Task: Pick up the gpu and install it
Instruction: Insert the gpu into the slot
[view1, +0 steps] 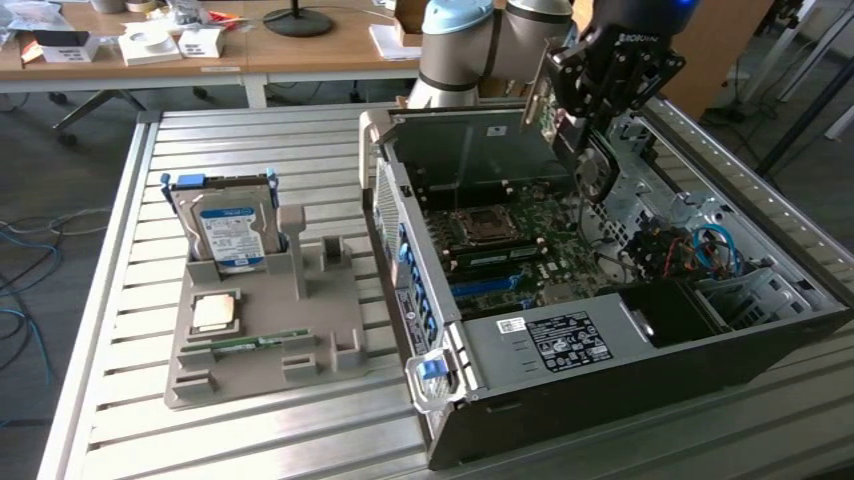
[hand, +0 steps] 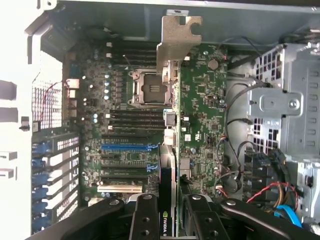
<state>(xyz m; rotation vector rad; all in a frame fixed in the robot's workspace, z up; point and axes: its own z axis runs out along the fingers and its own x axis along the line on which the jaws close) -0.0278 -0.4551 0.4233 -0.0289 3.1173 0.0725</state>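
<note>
Above the open dark metal computer case (view1: 601, 420), the gpu (hand: 176, 45) hangs edge-on: a thin flat card with a metal bracket at one end. The black gripper (hand: 167, 215) is clamped on its other end, over the green motherboard (hand: 205, 115), well away from the square processor socket (hand: 150, 90).

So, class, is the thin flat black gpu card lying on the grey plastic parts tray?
No: the gripper holds the gpu card edge-on over the green motherboard in the open black computer case.
</note>
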